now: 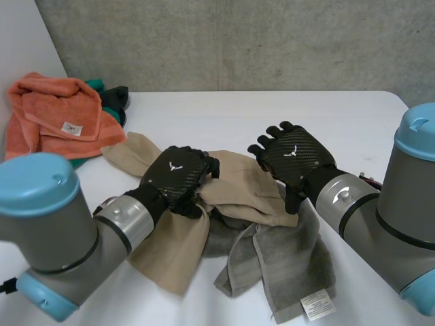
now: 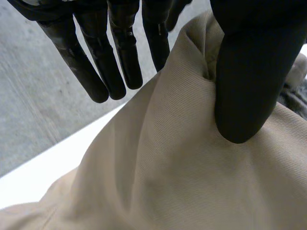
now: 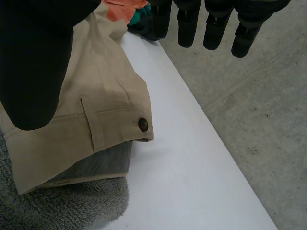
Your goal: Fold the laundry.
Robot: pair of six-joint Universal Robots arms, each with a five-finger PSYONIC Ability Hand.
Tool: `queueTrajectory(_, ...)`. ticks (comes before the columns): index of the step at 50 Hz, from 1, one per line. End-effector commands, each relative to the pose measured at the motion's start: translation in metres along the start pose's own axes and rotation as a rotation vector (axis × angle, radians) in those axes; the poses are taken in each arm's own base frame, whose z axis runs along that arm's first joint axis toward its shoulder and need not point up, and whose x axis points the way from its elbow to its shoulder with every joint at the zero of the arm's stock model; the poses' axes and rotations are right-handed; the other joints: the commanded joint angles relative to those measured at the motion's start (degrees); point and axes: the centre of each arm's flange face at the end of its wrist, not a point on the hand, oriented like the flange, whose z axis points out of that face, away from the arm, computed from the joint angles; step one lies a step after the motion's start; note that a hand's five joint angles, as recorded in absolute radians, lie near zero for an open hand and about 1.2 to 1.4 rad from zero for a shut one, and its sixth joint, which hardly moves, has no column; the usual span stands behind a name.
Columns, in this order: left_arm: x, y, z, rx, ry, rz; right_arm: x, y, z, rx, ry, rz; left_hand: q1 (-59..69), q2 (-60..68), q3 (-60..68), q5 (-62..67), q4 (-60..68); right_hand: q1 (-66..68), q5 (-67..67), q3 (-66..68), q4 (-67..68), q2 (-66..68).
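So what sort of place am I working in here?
Probably a lab or test workshop rather than a home: a bare concrete wall behind, a plain white table, and laundry on it, beige trousers over a grey towel, an orange towel aside.

White table (image 1: 272,115) against a grey concrete wall (image 1: 238,41).

— The left robot hand (image 1: 178,175) is black, with a carbon weave and a small white emblem on its back.
— The right robot hand (image 1: 293,159) matches it. The left arm (image 1: 64,234) and right arm (image 1: 406,204) are grey cylinders with light-blue caps.
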Motion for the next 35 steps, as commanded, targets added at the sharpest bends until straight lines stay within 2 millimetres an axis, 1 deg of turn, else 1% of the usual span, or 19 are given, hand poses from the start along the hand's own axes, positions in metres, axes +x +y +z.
queueTrajectory(1,-0.009,0.002,0.017,-0.081,0.022,0.033,0.001,0.001,0.0,-0.003,0.002,-0.001,32.5,32.7,32.7,33.5,32.8,-2.5,-2.2,-1.7,-1.6,-1.7)
queueTrajectory(3,-0.012,-0.006,0.023,-0.054,0.011,0.047,0.001,0.001,0.0,-0.002,0.006,-0.001,42.7,42.9,43.0,43.7,43.0,-2.5,-2.2,-1.7,-1.6,-1.7)
queueTrajectory(7,-0.036,-0.037,0.04,0.049,-0.085,0.09,0.002,0.001,0.001,-0.002,0.01,-0.004,42.7,43.0,43.0,43.7,43.0,-2.5,-2.2,-1.7,-1.6,-1.7)
queueTrajectory(8,-0.055,-0.059,0.047,0.118,-0.162,0.112,0.004,0.001,0.002,-0.002,0.016,-0.003,42.7,43.0,43.0,43.7,43.0,-2.5,-2.2,-1.7,-1.6,-1.7)
queueTrajectory(11,-0.097,-0.1,0.05,0.23,-0.333,0.142,0.007,0.001,0.003,0.0,0.024,-0.003,42.7,43.0,43.0,43.7,43.0,-2.5,-2.2,-1.7,-1.6,-1.7)
queueTrajectory(12,-0.127,-0.128,0.047,0.301,-0.457,0.157,0.009,0.001,0.003,0.0,0.03,0.002,42.7,43.0,43.0,43.7,43.0,-2.5,-2.2,-1.7,-1.6,-1.7)
queueTrajectory(13,-0.14,-0.143,0.043,0.338,-0.519,0.164,0.01,0.001,0.003,0.0,0.032,0.002,42.7,43.0,43.0,43.7,43.0,-2.5,-2.2,-1.7,-1.6,-1.7)
queueTrajectory(14,-0.166,-0.172,0.035,0.418,-0.633,0.175,0.011,0.001,0.003,0.003,0.036,0.003,42.7,43.0,43.0,43.7,43.0,-2.5,-2.2,-1.7,-1.6,-1.7)
queueTrajectory(15,-0.177,-0.187,0.029,0.462,-0.684,0.178,0.01,0.0,0.003,0.004,0.035,0.003,42.7,43.0,43.0,43.7,43.0,-2.5,-2.2,-1.7,-1.6,-1.7)
queueTrajectory(16,-0.203,-0.215,0.015,0.549,-0.797,0.183,0.01,0.0,0.003,0.007,0.035,0.002,42.7,43.0,43.0,43.7,43.0,-2.5,-2.2,-1.7,-1.6,-1.7)
queueTrajectory(18,-0.229,-0.23,0.004,0.601,-0.9,0.192,0.01,0.0,0.003,0.006,0.034,0.001,42.7,43.0,43.0,43.7,43.0,-2.5,-2.2,-1.7,-1.6,-1.7)
queueTrajectory(20,-0.258,-0.234,-0.001,0.615,-0.997,0.196,0.008,0.001,0.003,0.003,0.028,0.0,42.7,43.0,43.0,43.7,43.0,-2.5,-2.2,-1.7,-1.6,-1.7)
queueTrajectory(21,-0.262,-0.233,0.001,0.607,-1.01,0.196,0.007,0.001,0.003,0.004,0.027,-0.002,42.7,43.0,43.0,43.7,43.0,-2.5,-2.2,-1.7,-1.6,-1.7)
queueTrajectory(24,-0.27,-0.21,0.019,0.505,-0.985,0.19,0.005,0.001,0.003,0.001,0.022,-0.002,42.7,43.0,43.0,43.7,43.0,-2.5,-2.2,-1.7,-1.6,-1.7)
queueTrajectory(27,-0.273,-0.178,0.036,0.389,-0.93,0.178,0.004,0.001,0.002,0.001,0.018,-0.004,42.7,43.0,43.0,43.7,43.0,-2.5,-2.2,-1.7,-1.6,-1.7)
queueTrajectory(30,-0.272,-0.158,0.046,0.333,-0.871,0.181,0.003,0.001,0.002,-0.001,0.015,-0.004,7.6,7.8,7.8,8.5,7.8,-2.5,-2.2,-1.7,-1.6,-1.7)
queueTrajectory(31,-0.269,-0.15,0.05,0.312,-0.835,0.183,0.003,0.001,0.002,-0.001,0.015,-0.004,-17.6,-17.3,-17.3,-16.6,-17.3,-2.5,-2.2,-1.7,-1.6,-1.7)
queueTrajectory(32,-0.266,-0.147,0.051,0.304,-0.814,0.181,0.003,0.001,0.002,0.001,0.016,-0.005,-27.3,-27.0,-27.0,-26.3,-27.0,-2.5,-2.2,-1.7,-1.6,-1.7)
queueTrajectory(35,-0.252,-0.135,0.053,0.261,-0.744,0.178,0.004,0.0,0.001,0.001,0.018,-0.004,-27.3,-27.0,-27.0,-26.3,-27.0,-2.5,-2.2,-1.7,-1.6,-1.7)
